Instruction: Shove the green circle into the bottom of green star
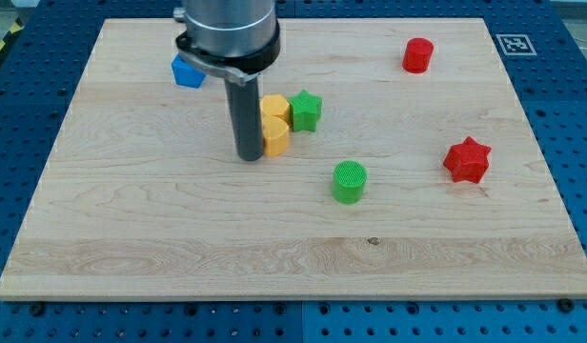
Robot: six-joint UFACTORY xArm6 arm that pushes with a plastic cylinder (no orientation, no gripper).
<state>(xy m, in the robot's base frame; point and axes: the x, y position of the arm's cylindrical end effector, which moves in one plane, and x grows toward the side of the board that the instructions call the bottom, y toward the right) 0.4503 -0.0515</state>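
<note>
Toward the view's lower right of my tip (251, 157), the bare tool, lies the green circle (349, 181).

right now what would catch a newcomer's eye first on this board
First the dark rod coming down from the view's top, my tip resting against the left side of two yellow blocks. The green star touches their right side. The green circle stands alone, lower and to the right.

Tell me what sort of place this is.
Probably a robotics lab bench: a wooden board on a blue perforated table, a printed marker tag, and small blocks like the green circle.
</note>
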